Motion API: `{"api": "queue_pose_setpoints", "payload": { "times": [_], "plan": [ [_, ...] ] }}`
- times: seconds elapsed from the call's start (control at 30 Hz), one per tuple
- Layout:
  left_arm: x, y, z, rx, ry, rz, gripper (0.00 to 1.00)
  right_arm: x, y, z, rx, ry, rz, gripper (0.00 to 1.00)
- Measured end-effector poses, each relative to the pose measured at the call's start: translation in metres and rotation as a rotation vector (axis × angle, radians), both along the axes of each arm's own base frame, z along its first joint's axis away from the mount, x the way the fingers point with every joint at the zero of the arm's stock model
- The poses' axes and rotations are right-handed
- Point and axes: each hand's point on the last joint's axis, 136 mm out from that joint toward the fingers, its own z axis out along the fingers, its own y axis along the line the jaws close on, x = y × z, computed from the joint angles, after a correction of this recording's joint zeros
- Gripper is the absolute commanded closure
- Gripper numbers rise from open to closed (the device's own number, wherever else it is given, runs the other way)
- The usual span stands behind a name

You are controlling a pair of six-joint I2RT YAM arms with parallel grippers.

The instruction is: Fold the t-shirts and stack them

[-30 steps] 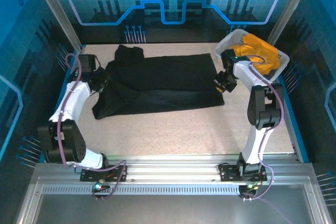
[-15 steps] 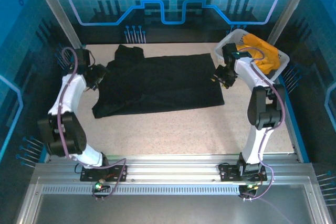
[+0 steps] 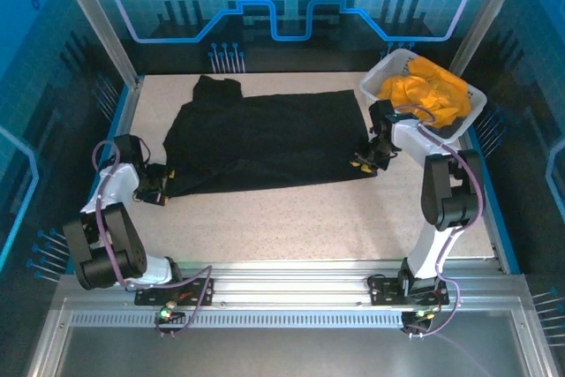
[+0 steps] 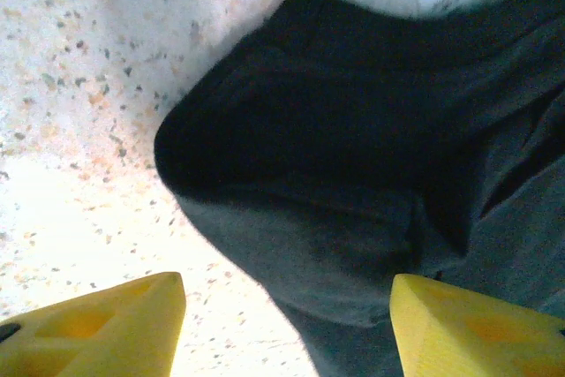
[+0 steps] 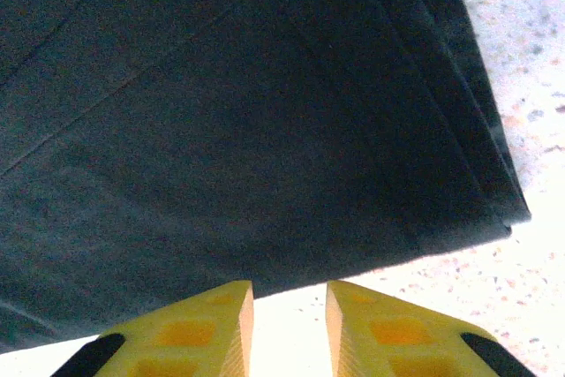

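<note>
Speckled beige worktop (image 3: 291, 218). Lying directly on it: black t-shirt (image 3: 265, 139), spread flat from centre toward 12 o'clock; white lattice basket (image 3: 381, 70) at the 2 o'clock corner, just beside the shirt's 3 o'clock edge.

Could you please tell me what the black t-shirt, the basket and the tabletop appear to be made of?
The black t-shirt looks like soft matte cloth, likely cotton: it creases and folds limply. The basket seems to be white plastic, with rigid lattice walls. The tabletop is hard, pale and speckled, perhaps stone-look laminate.
</note>
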Motion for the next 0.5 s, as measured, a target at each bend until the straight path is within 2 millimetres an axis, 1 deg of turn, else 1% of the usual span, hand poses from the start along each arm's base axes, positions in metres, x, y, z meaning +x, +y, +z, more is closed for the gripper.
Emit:
{"api": "queue_pose_setpoints", "payload": {
  "times": [0.1,0.17,0.27,0.37,0.5],
  "plan": [
    [0.007,0.005,0.002,-0.016,-0.031,0.083,0.29,0.002,0.0,-0.006,-0.004,0.003,0.014,0.71],
    [0.009,0.006,0.002,-0.031,-0.048,0.146,0.29,0.002,0.0,-0.01,-0.006,0.01,0.019,0.71],
    [0.008,0.007,-0.002,-0.065,-0.046,0.243,0.31,0.001,-0.001,-0.018,-0.014,0.027,0.02,0.72],
    [0.006,0.006,-0.007,-0.101,-0.023,0.318,0.35,0.0,-0.003,-0.022,-0.026,0.037,0.022,0.72],
    [0.006,0.009,-0.014,-0.133,0.003,0.405,0.48,0.0,-0.003,-0.024,-0.03,0.042,0.029,0.73]
  ]
}}
